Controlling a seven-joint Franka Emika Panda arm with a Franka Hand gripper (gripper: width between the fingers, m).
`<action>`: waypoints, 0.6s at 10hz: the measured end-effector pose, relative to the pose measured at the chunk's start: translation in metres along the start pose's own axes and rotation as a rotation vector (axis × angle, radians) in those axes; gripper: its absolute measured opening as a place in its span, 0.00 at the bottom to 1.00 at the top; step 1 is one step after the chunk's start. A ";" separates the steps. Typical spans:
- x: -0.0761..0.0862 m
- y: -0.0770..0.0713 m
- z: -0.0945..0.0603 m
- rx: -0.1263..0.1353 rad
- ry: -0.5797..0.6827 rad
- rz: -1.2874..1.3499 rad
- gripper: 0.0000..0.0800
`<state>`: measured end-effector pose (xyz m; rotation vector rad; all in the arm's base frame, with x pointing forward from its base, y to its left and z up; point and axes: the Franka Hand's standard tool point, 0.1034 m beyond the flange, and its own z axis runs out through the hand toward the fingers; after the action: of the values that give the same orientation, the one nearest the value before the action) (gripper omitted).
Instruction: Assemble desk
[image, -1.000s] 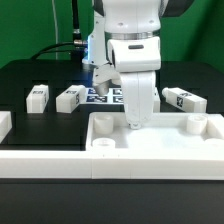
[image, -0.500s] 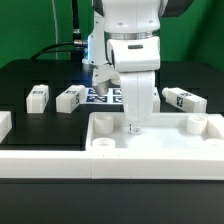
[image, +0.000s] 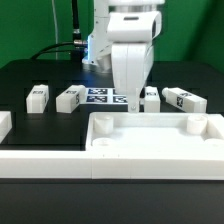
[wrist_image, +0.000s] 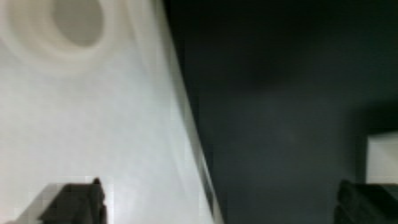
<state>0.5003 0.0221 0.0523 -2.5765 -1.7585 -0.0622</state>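
The desk top (image: 150, 135) is a wide white tray-like slab lying flat, with raised round sockets at its corners; one socket (wrist_image: 68, 25) fills part of the wrist view. It looks like moulded plastic: stiff, probably light for its size, and smooth enough to slide if pushed. It is far too wide to span, so the only sensible hold would be a pinch on its thin raised wall.

Four legs lie loose behind the desk top. Two of them (image: 38, 96) (image: 70, 98) are toward the exterior view's left, and two (image: 150, 96) (image: 183, 99) are toward its right. They are short square-section blocks bearing tags, likely rigid and light. Their flat opposite faces should be gripped across the middle, where they would not twist.

The gripper (image: 133, 103) hangs above the desk top's back wall. Its dark fingertips (wrist_image: 71, 200) are spread wide, with nothing between them.

The table (image: 40, 130) under the desk top is matte black and level. The marker board (image: 102, 96) lies on it behind the desk top, between the inner two legs. A long low white rail (image: 50, 165) runs along the desk top's front side. A green backdrop (image: 30, 25) closes the room behind.
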 end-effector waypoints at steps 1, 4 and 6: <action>0.017 -0.004 -0.005 -0.007 0.001 0.066 0.81; 0.039 -0.009 -0.005 -0.015 0.008 0.123 0.81; 0.039 -0.010 -0.004 -0.014 0.008 0.151 0.81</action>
<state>0.5055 0.0617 0.0583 -2.7048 -1.5610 -0.0819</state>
